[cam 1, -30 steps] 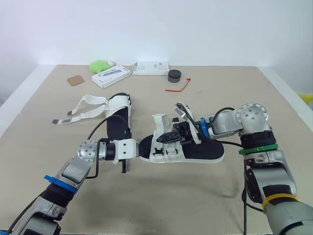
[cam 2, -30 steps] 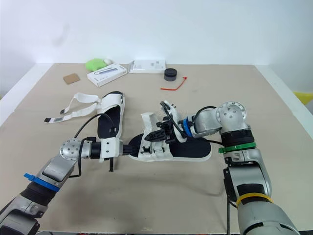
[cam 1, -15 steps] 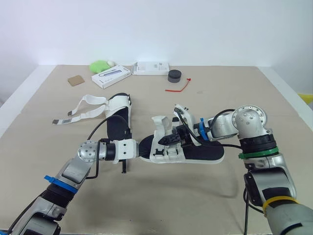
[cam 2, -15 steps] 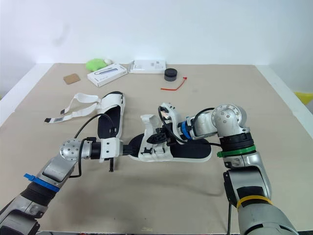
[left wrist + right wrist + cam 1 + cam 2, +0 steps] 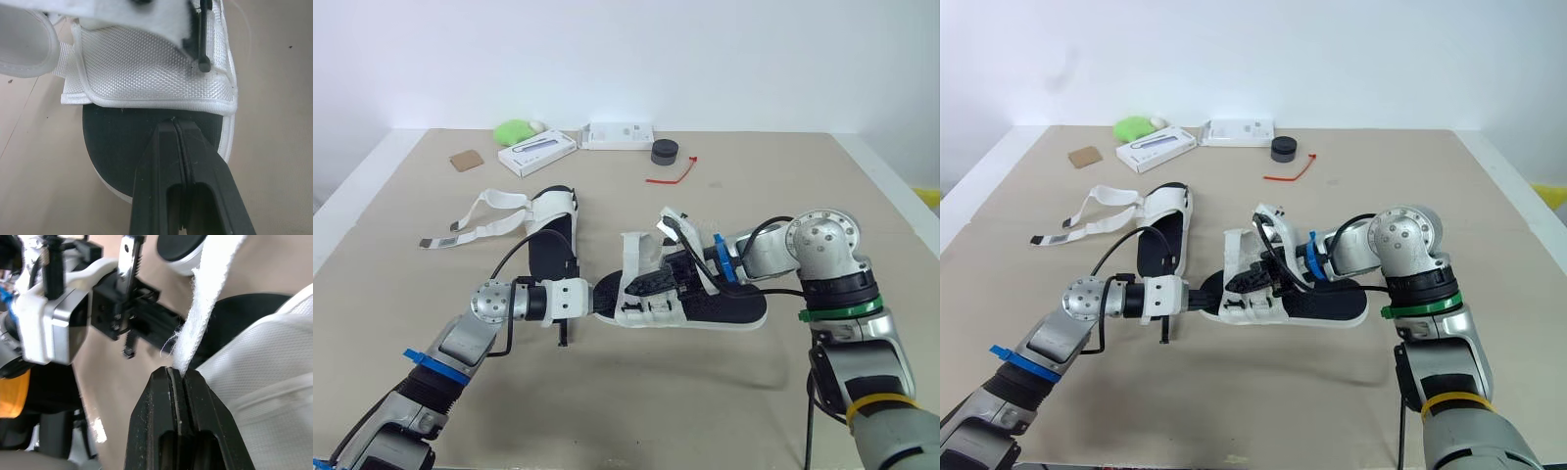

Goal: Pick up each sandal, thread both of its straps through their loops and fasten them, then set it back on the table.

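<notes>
One sandal [image 5: 724,305], black-soled with white mesh straps, lies at the table's middle. My left gripper [image 5: 599,294] is shut and rests on its toe end; in the left wrist view the left gripper [image 5: 174,122] presses on top of the black sole below the front mesh strap [image 5: 146,73]. My right gripper [image 5: 653,281] reaches over the sandal from the right and is shut on a white strap [image 5: 215,298], which rises frayed from between the fingers. The second sandal [image 5: 551,235] lies further left, its two straps [image 5: 475,220] spread loose on the table.
Along the far edge lie a green object [image 5: 514,131], two white boxes [image 5: 535,154] [image 5: 617,135], a black round puck [image 5: 664,153], a red tie [image 5: 669,173] and a brown card [image 5: 465,161]. The table edge [image 5: 901,206] runs close on the right.
My right gripper has moved slightly toward the front strap, keeping hold of the strap. The sandal has stayed in place. The left gripper keeps its place.
</notes>
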`<control>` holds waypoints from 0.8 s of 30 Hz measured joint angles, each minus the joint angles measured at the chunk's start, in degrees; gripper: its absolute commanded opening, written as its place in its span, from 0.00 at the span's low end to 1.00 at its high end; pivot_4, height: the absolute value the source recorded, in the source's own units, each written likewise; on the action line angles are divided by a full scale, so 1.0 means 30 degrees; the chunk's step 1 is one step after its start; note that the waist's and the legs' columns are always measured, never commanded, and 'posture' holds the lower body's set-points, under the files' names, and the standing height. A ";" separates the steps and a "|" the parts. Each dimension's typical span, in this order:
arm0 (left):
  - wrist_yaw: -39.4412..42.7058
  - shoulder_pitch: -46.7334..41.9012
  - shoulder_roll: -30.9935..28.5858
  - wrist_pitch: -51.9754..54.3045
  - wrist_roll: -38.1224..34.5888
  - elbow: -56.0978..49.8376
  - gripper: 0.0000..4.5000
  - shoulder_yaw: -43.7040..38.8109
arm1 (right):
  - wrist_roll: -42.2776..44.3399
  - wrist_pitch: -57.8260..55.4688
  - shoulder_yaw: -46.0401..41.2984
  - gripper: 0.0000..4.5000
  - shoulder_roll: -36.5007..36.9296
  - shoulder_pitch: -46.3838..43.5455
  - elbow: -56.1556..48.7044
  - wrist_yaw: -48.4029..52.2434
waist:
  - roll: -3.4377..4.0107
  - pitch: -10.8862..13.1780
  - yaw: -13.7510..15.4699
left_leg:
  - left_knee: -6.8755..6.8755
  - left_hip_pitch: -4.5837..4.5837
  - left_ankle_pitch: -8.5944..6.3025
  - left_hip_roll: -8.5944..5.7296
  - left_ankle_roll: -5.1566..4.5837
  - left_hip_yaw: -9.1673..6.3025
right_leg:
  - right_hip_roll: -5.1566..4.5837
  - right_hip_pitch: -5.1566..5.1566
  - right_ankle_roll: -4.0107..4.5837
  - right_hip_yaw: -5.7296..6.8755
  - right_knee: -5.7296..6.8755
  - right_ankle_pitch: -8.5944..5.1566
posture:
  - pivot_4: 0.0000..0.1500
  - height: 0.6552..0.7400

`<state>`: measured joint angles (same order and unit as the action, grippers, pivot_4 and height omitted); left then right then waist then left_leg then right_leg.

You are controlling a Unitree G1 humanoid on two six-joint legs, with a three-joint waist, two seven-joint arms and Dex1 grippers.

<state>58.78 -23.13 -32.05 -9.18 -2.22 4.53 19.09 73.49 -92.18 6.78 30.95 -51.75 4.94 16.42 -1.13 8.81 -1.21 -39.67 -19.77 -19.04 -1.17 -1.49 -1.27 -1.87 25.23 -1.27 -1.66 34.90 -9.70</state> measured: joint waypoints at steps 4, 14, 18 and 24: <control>-0.0017 -0.0006 -0.0001 -0.0003 0.0000 0.0037 0.00 -0.0009 | 0.0862 -0.0022 0.0000 0.01 0.0000 -0.0111 0.0558 -0.0798 | 0.0000 0.0000 0.0000 | -0.0001 0.0001 0.0004 0.0002 -0.0006 -0.0002 | 0.0004 0.0000 -0.0038 0.0002 0.0004 -0.0023 | 1.00 1.00; -0.0038 0.0029 -0.0002 -0.0012 -0.0002 0.0033 0.00 -0.0022 | 0.2508 -0.0117 -0.0014 0.01 -0.0074 -0.0902 0.1904 -0.2348 | 0.0000 0.0000 -0.0003 | -0.0001 0.0000 0.0004 0.0004 -0.0007 0.0000 | 0.0004 0.0000 -0.0035 0.0002 0.0004 -0.0020 | 1.00 1.00; -0.0068 0.0052 -0.0005 -0.0025 -0.0001 0.0032 0.00 -0.0025 | 0.3450 -0.0130 -0.0014 0.01 -0.0067 -0.0902 0.2398 -0.3027 | 0.0000 0.0000 -0.0004 | -0.0001 0.0002 0.0004 0.0006 -0.0007 0.0000 | 0.0004 0.0000 -0.0020 0.0001 0.0003 -0.0011 | 1.00 1.00; -0.0201 0.0109 -0.0040 -0.0169 0.0001 0.0034 0.00 -0.0013 | 0.4985 -0.0139 -0.0268 0.01 -0.0231 -0.0946 0.4173 -0.4488 | 0.0001 0.0000 -0.0007 | -0.0001 0.0002 0.0005 0.0007 -0.0008 0.0006 | 0.0005 0.0000 0.0014 -0.0003 0.0004 0.0010 | 1.00 1.00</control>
<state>58.17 -22.80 -32.17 -9.69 -2.21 4.64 19.05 88.45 -92.60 5.97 30.25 -54.58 17.46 2.95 -1.13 8.81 -1.23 -39.67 -19.76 -19.02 -1.15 -1.52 -1.25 -1.85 25.23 -1.23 -1.67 34.91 -9.67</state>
